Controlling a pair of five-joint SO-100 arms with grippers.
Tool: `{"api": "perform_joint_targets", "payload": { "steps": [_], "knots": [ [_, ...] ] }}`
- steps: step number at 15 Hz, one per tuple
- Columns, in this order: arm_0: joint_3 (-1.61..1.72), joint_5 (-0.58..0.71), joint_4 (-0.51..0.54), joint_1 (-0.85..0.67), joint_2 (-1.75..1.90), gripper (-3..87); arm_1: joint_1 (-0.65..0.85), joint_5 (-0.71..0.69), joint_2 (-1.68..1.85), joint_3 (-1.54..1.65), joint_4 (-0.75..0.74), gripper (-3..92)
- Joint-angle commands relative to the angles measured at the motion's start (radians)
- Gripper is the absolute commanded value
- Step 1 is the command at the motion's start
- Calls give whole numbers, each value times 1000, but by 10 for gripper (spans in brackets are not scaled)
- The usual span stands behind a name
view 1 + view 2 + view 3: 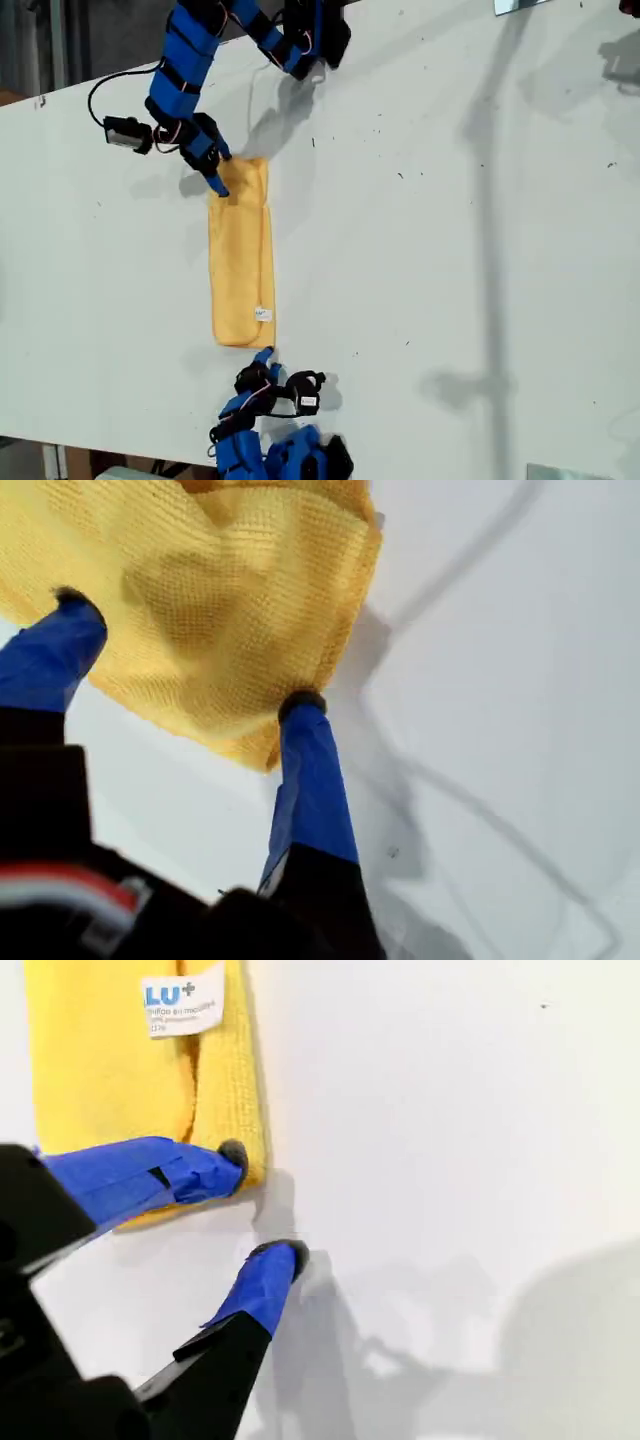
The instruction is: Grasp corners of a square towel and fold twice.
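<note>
The yellow towel [241,255] lies folded into a long narrow strip on the white table [450,250]. Its white tag [263,314] sits near the end closest to the exterior view's bottom. My first gripper [216,181] is open at the strip's far end, its blue fingers [308,770] spread wide over the rumpled cloth [230,590]. My second gripper [265,356] is open at the tag end. In the second wrist view, one fingertip [232,1157] presses the towel's corner [250,1155] below the tag [182,1002]. The other rests on bare table.
Small dark specks [400,175] dot the tabletop. The table's edge runs along the exterior view's top left and bottom. Both arm bases stand at that view's top [310,35] and bottom [290,455]. Long shadows [490,200] cross the exterior view's right half.
</note>
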Motion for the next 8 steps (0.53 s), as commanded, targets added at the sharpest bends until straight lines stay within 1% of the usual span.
{"api": "perform_joint_targets", "payload": {
  "steps": [1, 4, 6, 7, 8],
  "knots": [
    [-48, -31, -18, 15, -25, 142, 64, -21, -123, -71, 6, 390],
    [-35, -54, -15, 12, -21, 140, 38, -32, -311, -186, 58, 388],
    [-21, -61, -18, 11, -6, 139, 3, -44, -350, -247, 72, 376],
    [-14, -64, -18, 11, 3, 139, -12, -44, -350, -261, 69, 345],
    [-3, -72, -18, 11, 17, 139, -21, -46, -356, -273, 71, 183]
  ]
}}
